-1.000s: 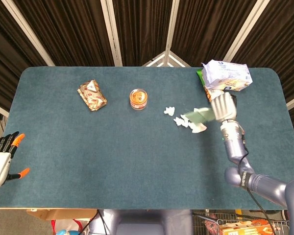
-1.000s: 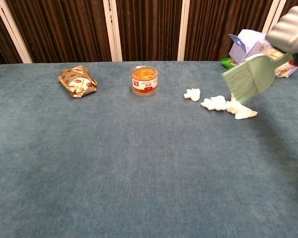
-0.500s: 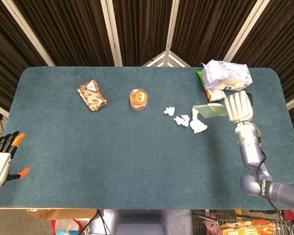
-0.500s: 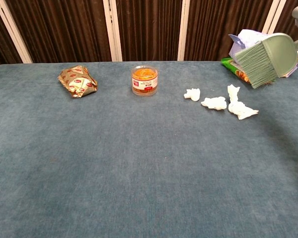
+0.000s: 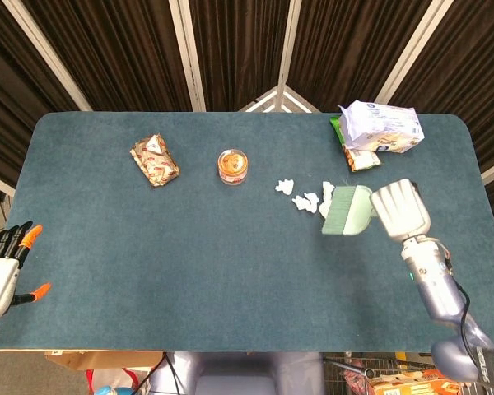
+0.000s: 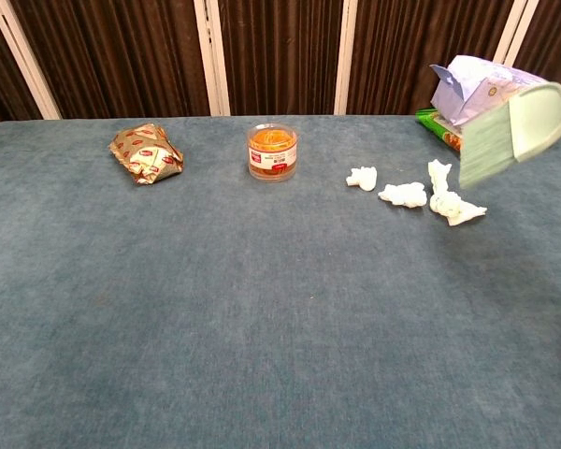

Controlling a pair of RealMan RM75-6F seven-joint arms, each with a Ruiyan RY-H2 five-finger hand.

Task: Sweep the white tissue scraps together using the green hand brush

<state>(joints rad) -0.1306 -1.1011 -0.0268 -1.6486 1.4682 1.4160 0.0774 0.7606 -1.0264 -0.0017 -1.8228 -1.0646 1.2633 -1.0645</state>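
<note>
My right hand [image 5: 401, 209] holds the green hand brush [image 5: 347, 211] by its handle, raised above the table to the right of the scraps. In the chest view the green hand brush [image 6: 510, 129] hangs in the air, blurred, bristles down-left, over the rightmost scrap. Several white tissue scraps [image 5: 311, 199] lie in a loose row right of centre; in the chest view the white tissue scraps [image 6: 405, 194] sit apart from each other. My left hand [image 5: 2, 267] is open off the table's near left corner, holding nothing.
A jar with orange contents [image 5: 232, 165] stands left of the scraps. A wrapped snack packet [image 5: 155, 160] lies further left. A white-and-blue package [image 5: 380, 127] sits on a green packet [image 5: 356, 153] at the far right corner.
My right hand pulled back to the right and lifted the brush off the scraps, then swung it nearer. The rightmost scraps shifted slightly. The left hand stayed still.
</note>
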